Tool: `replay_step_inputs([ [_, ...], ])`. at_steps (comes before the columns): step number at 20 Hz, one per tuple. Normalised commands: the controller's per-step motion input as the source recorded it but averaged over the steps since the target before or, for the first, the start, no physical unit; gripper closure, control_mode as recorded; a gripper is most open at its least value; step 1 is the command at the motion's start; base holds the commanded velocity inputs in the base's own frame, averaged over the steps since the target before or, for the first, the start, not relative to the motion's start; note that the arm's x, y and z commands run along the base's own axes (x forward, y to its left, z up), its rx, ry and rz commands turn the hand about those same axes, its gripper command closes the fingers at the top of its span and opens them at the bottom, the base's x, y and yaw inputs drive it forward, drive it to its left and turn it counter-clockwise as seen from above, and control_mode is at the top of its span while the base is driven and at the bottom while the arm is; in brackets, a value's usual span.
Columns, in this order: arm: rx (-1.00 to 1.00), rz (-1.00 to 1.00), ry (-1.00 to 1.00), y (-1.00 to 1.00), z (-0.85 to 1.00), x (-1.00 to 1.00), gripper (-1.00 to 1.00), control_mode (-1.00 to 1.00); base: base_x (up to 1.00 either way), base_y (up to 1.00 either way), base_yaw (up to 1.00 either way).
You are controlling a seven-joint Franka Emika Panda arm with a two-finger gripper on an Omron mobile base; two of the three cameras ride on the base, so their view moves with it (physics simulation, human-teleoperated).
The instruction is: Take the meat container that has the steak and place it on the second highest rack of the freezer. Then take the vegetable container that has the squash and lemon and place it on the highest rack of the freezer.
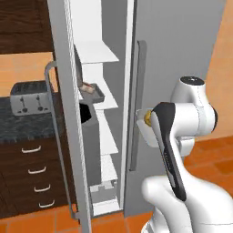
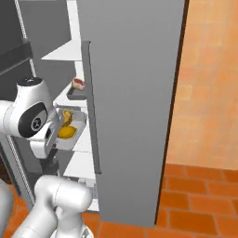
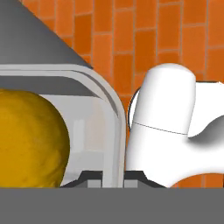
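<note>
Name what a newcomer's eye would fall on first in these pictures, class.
The tall grey freezer stands open, white shelves showing. On one shelf sits a dark tray with the red steak. Just below, the white arm's claw is shut on the rim of a clear container holding the smooth yellow-orange lemon.

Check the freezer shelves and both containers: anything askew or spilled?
Nothing stands out. The dark meat container with the red steak sits flat on a white shelf. The end effector grips the rim of the clear container holding the yellow lemon, roughly level.
</note>
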Motion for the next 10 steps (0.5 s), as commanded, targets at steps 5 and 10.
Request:
replay_step_inputs([
  [5,0.00,0.00,0.00,0.00,0.00,0.00,1.00,1.00,0.26,-0.34,0.77],
  [10,0.00,0.00,0.00,0.00,0.00,0.00,1.00,1.00,0.24,-0.28,0.44],
])
